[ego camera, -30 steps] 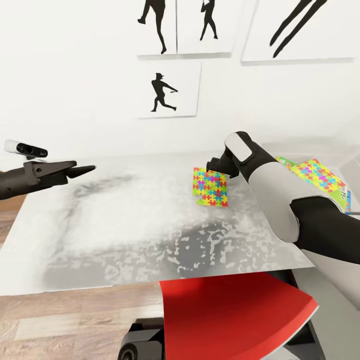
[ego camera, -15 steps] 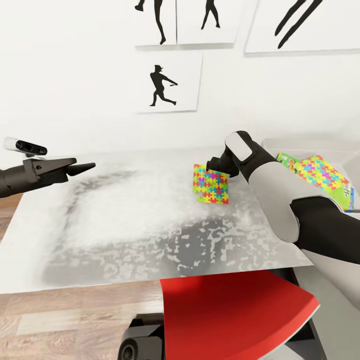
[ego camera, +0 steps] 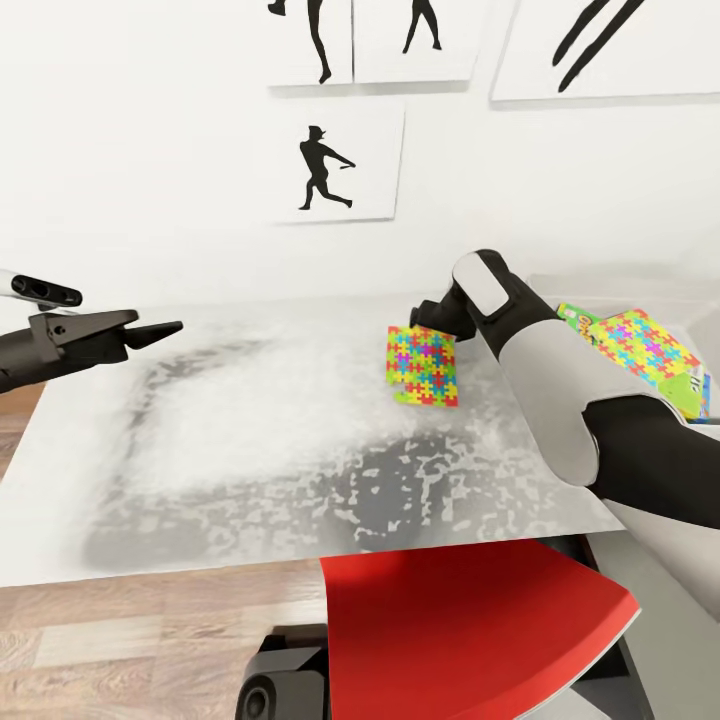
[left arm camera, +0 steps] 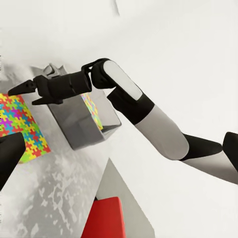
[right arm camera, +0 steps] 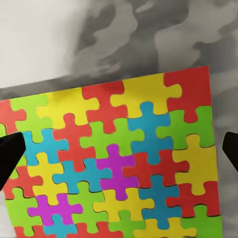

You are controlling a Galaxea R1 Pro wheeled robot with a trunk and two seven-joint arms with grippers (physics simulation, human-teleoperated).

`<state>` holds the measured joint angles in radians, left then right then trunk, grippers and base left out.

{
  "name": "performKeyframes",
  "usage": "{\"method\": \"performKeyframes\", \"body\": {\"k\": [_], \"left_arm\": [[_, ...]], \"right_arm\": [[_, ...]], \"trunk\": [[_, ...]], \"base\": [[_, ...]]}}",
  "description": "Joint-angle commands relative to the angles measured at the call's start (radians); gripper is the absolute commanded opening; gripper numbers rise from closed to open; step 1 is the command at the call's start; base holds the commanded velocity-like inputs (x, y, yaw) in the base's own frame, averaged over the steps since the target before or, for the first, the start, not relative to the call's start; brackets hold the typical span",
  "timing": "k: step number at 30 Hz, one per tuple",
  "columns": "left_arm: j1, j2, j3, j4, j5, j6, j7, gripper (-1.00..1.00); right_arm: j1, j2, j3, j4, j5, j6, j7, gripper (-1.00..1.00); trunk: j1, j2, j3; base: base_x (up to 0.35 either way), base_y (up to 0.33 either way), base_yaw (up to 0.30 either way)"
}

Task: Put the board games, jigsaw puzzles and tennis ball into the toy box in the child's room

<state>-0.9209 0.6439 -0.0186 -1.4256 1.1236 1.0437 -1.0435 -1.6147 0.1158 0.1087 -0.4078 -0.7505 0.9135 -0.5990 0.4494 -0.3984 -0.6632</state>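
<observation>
Multicolour jigsaw puzzle (ego camera: 423, 366) lies flat on the mottled grey-white table (ego camera: 250, 450), right of centre and toward the far edge. Right claw (ego camera: 432, 315) sits just above the puzzle's far edge. In the right wrist view the puzzle (right arm camera: 116, 158) spans the picture, with the two dark fingertips (right arm camera: 10, 158) at opposite sides, spread wide and apart from each other; nothing pinched between them.

Toy box (ego camera: 640, 290), pale grey, stands at the far right of the table, partly hidden behind the right arm. Inside it: second jigsaw puzzle (ego camera: 645, 345) lying tilted on top of a green-edged board game (ego camera: 575, 322); a blue edge shows at the far right beneath them. The left wrist view shows the toy box (left arm camera: 84, 126) from the side, with the right claw (left arm camera: 17, 89) over the first puzzle (left arm camera: 22, 129).

Left claw (ego camera: 160, 330) hangs over the left end of the table, well apart from the puzzle, fingers spread wide apart, holding nothing.

White wall behind carries black silhouette sport prints (ego camera: 335, 165). Red chair seat shows at the near edge; wood plank floor (ego camera: 150, 640) below.
</observation>
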Motion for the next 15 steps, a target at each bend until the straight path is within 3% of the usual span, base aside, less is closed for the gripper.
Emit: {"method": "performKeyframes", "body": {"k": [1, 15], "left_arm": [[-0.001, 0.003, -0.002, 0.001, 0.002, 0.004, -0.003, 1.00], [-0.001, 0.017, -0.002, 0.001, 0.003, 0.004, -0.003, 1.00]], "right_arm": [[-0.001, -0.001, 0.007, -0.002, -0.010, 0.002, -0.006, 1.00], [-0.001, -0.001, 0.008, -0.005, -0.010, 0.002, 0.005, 1.00]], "trunk": [[0.001, -0.002, -0.001], [0.001, -0.002, -0.001]], "base": [[0.000, 0.000, 0.000], [0.000, 0.000, 0.000]]}}
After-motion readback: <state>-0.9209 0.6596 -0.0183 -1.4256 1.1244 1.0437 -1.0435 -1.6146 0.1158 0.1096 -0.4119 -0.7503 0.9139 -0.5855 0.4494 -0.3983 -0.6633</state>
